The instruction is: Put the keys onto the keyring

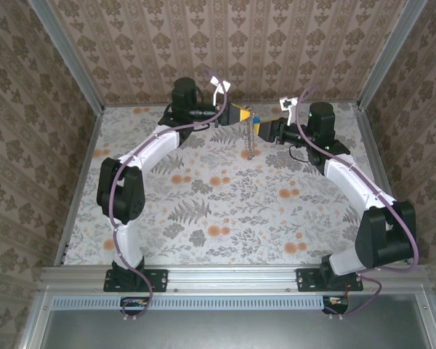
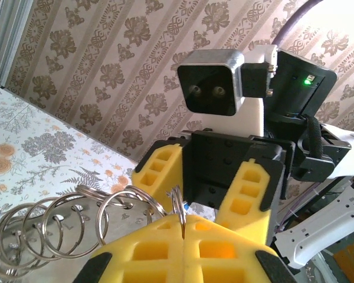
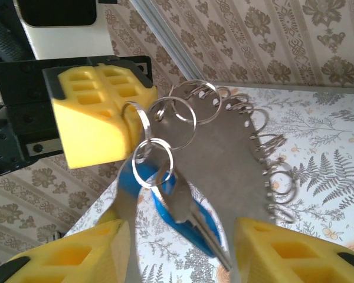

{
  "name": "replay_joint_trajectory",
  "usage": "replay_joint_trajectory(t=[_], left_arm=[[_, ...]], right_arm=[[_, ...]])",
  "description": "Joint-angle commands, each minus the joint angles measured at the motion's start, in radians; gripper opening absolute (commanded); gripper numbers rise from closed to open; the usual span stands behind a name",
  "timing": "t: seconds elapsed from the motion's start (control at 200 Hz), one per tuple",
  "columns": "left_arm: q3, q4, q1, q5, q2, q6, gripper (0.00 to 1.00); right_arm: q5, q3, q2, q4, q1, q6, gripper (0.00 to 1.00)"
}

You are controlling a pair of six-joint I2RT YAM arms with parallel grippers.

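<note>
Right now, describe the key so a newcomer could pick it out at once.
Look above the far middle of the table. There the left end effector pinches the keyring, a flat metal plate with bare steel loops along its edge, and the key sits right next to the pinched loop, between the open jaws of the right end effector. It is the only blue thing there.

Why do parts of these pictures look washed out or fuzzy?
Left wrist view: the top right corner is blown out white, while the keyring looks sharp. Right wrist view: the blue key, close to the lens, is blurred. Top external view: even light, soft shadows.
</note>
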Motion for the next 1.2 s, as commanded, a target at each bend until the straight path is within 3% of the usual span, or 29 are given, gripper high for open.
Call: replay_joint_trajectory(t=[0.0, 0.115, 0.345, 0.655, 1.195], left_arm=[[0.033, 0.033, -0.006, 0.011, -0.065, -0.016, 0.0], [0.033, 0.035, -0.008, 0.015, -0.067, -0.014, 0.0], [0.03, 0.055, -0.006, -0.001, -0.067, -0.027, 0.0], [-0.017, 0.206, -0.004, -0.044, -0.063, -0.124, 0.0], [-0.074, 0.249, -0.03, -0.052, -0.076, -0.134, 0.0]], right_arm=[[0.015, 0.057, 0.024, -0.009, 0.01, -0.038, 0.49], [0.01, 0.067, 0.031, -0.016, 0.011, -0.045, 0.4], [-0.066, 0.059, 0.015, -0.017, 0.016, -0.052, 0.0], [-0.077, 0.063, 0.019, -0.062, 0.068, -0.066, 0.0], [-0.069, 0.09, 0.09, 0.115, 0.106, 0.094, 0.0]])
